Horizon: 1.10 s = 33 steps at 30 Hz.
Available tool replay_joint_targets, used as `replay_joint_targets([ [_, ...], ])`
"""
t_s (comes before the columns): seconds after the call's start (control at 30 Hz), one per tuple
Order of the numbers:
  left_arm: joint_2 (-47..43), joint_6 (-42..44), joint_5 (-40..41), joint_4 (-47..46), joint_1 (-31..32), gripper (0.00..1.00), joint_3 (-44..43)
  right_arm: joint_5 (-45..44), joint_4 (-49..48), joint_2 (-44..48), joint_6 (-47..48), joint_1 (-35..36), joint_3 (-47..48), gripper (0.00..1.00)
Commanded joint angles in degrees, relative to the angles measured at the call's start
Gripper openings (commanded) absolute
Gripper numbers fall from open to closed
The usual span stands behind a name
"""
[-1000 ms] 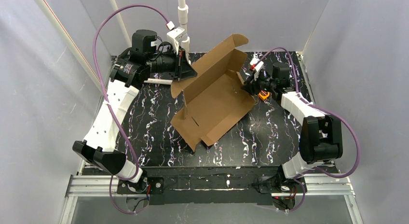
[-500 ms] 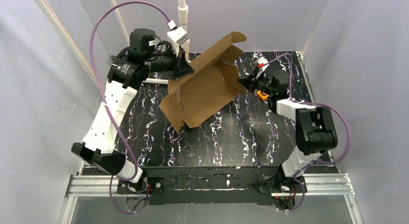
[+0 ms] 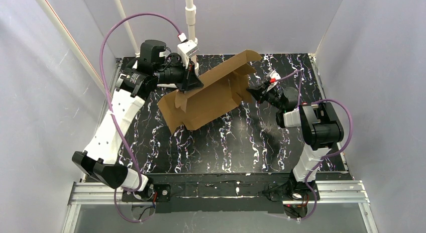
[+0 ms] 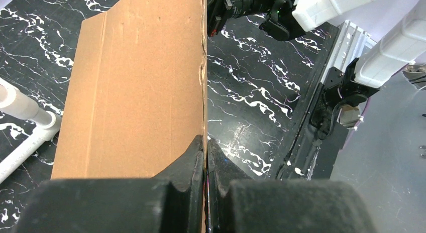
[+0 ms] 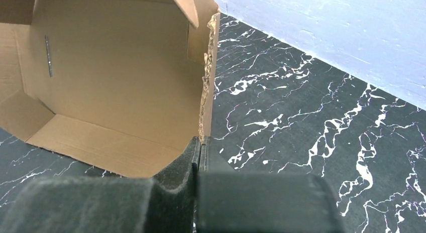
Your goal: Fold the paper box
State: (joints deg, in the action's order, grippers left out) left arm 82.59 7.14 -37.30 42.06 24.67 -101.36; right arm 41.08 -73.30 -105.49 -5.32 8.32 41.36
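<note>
Edge of the paper box (image 5: 115,87) hidden, seemingly pinched, inside right gripper (image 5: 201,141)

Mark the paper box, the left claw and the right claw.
paper box (image 3: 205,98), top external view, middle of its brown panel.
left claw (image 4: 206,141), left wrist view, between its fingertips.
right claw (image 5: 200,141), right wrist view, between its fingertips.

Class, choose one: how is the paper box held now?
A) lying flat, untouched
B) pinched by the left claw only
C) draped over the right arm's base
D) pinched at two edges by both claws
D: the left claw and the right claw are each shut on an edge of the paper box.
</note>
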Motion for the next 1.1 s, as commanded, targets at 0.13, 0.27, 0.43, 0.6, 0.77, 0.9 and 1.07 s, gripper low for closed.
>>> replay_joint_targets([
  [0.13,-5.9,-6.6,-0.3,-3.9,0.1,0.00,2.7,2.5,-7.3,-0.8,2.3,0.2,-5.1,0.01],
  [0.27,-6.1,-12.3,0.1,-4.5,0.1,0.00,3.6,2.9,-7.7,-1.0,2.4,0.5,-6.0,0.01],
  [0.43,-7.6,-12.1,0.6,-5.0,0.1,0.00,7.1,3.4,-8.8,-0.5,4.1,2.2,-7.5,0.01],
  [0.6,-9.5,-10.6,1.8,-3.7,0.2,0.00,8.7,3.0,-7.7,0.6,6.9,4.7,-8.3,0.04],
  [0.77,-10.4,-10.4,2.8,-3.0,0.2,0.00,9.5,2.2,-7.6,0.7,7.6,5.7,-8.5,0.05],
  [0.9,-10.6,-10.6,3.0,-2.8,0.2,0.00,10.0,1.4,-7.6,1.3,7.9,6.5,-8.6,0.07],
  [1.07,-11.0,-9.9,3.2,-2.6,0.2,0.00,10.9,-0.2,-7.7,1.1,7.9,7.6,-8.2,0.09],
])
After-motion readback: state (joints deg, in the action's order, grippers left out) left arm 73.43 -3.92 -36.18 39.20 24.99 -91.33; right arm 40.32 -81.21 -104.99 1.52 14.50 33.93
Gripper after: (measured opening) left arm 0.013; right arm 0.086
